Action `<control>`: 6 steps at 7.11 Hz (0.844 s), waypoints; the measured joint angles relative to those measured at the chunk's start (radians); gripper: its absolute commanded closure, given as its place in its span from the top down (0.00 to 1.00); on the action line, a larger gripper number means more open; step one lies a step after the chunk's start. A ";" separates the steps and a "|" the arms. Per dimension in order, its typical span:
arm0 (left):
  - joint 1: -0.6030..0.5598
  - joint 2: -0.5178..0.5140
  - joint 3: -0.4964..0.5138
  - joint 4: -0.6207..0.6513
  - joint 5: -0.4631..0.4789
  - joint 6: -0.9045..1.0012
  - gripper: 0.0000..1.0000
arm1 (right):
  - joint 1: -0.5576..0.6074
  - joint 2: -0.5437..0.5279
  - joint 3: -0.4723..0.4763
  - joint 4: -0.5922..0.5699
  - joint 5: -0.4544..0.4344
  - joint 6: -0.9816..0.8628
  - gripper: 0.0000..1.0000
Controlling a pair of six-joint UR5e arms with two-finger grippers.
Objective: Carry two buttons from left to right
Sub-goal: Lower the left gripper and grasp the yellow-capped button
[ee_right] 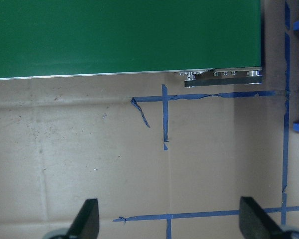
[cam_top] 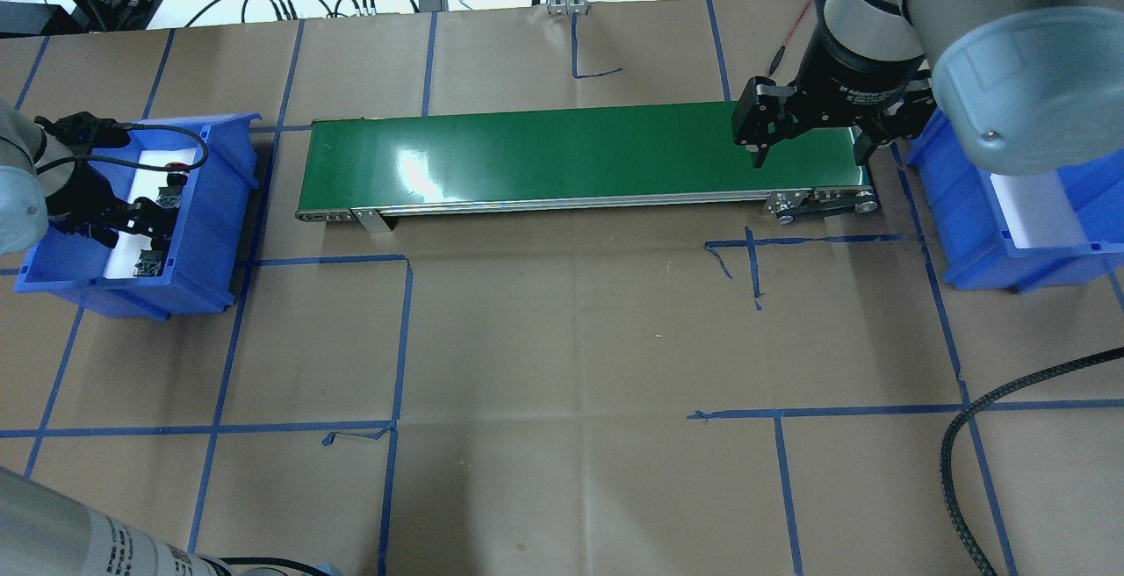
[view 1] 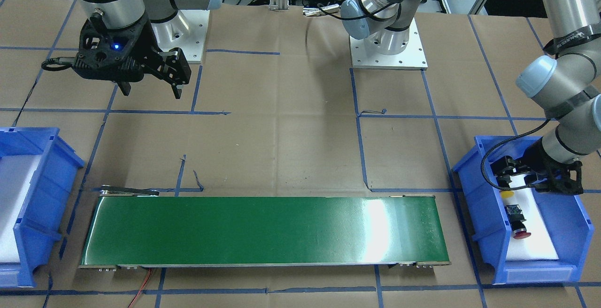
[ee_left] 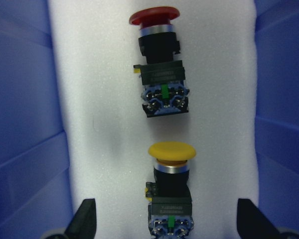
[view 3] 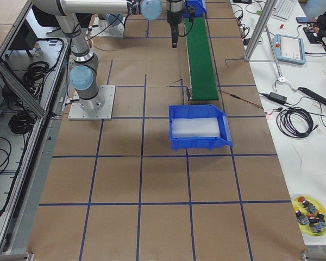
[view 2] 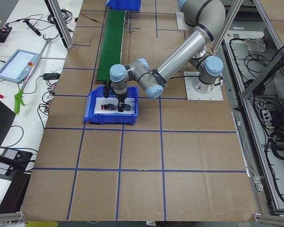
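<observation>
- The left gripper (ee_left: 167, 224) is nearest in its wrist view. Its jaws are spread wide and hold nothing, with each fingertip close to a side edge of the white foam liner (ee_left: 104, 99).
- The yellow mushroom-capped push-button (ee_left: 171, 189) lies on its side between those fingertips, on the liner's midline. Neither fingertip touches it.
- The red mushroom-capped push-button (ee_left: 159, 64) lies beyond it, near the liner's far end and a little apart from the yellow cap. Both caps point the same way.
- The blue plastic bin (view 1: 488, 214) that carries both buttons sits at the left end of the paper-covered table.
- The long green conveyor belt (view 1: 263, 228) runs across the table from that bin, and nothing shows on it.
- The right gripper (cam_top: 812, 153) hangs over the table beside the belt's right end, fingers wide apart and carrying nothing.
- A second blue bin (cam_top: 975, 251) with a white liner stands past the belt's right end, and neither button is in it.
- I judge that nothing has been moved yet. The first pick, probably the yellow button, is being lined up, and both transfers remain.
</observation>
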 measured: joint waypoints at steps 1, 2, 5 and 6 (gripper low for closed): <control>0.000 -0.011 -0.017 0.029 0.004 0.000 0.98 | 0.000 0.000 0.000 0.000 0.000 0.000 1.00; 0.000 -0.016 -0.025 0.042 0.006 -0.001 0.78 | 0.000 0.000 0.001 0.000 0.000 0.000 1.00; 0.001 -0.015 -0.028 0.047 0.002 -0.011 0.26 | 0.000 0.000 0.002 0.000 0.000 0.001 1.00; 0.003 -0.014 -0.028 0.045 -0.001 -0.019 0.13 | 0.000 0.000 0.002 0.000 0.000 0.001 1.00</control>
